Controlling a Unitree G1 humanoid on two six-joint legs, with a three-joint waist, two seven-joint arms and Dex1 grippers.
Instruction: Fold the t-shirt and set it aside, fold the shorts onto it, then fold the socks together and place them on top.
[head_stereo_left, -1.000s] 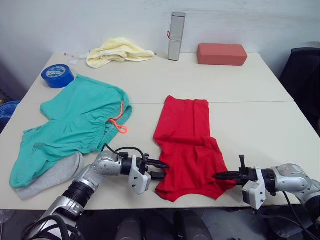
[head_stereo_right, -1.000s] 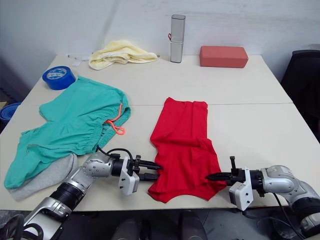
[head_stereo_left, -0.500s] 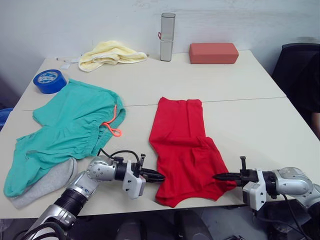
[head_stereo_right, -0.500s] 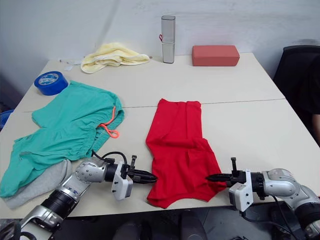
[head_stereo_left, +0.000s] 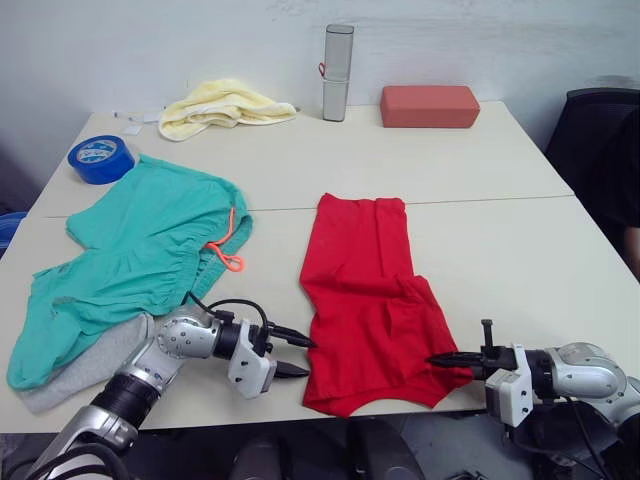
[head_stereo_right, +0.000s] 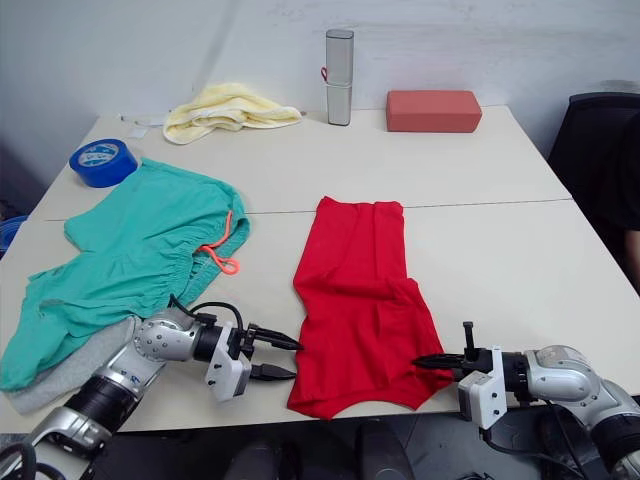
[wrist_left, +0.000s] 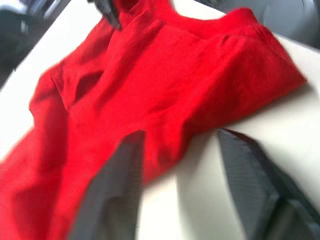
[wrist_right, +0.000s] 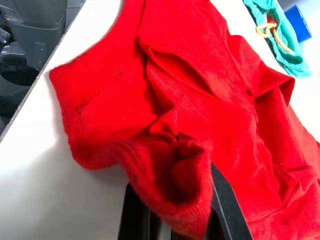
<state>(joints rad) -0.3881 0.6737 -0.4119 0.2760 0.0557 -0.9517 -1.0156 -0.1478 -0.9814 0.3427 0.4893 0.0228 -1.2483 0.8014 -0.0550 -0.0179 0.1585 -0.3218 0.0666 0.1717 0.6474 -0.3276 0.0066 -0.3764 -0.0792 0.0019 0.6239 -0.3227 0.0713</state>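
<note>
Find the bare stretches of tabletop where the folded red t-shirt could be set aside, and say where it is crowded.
Bare: the table right of the t-shirt, out to its right edge, and the band between the t-shirt's far end and the red-brown block. Crowded: the left side, under the shorts, socks, blue tape roll and yellow towel.

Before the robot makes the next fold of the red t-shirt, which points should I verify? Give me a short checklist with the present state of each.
1. Right gripper holds the t-shirt at its near right corner: ok, fingers pinch bunched cloth in the right wrist view.
2. Left gripper holds the near left edge: not ok, fingers open, one on the cloth edge, one on the bare table.
3. Both grips level for an even fold: not ok, one side is held.
4. Table beyond the t-shirt free for folding: ok.
5. Shorts apart from the t-shirt: ok.
6. Socks ready: cannot tell, partly under the shorts.
</note>
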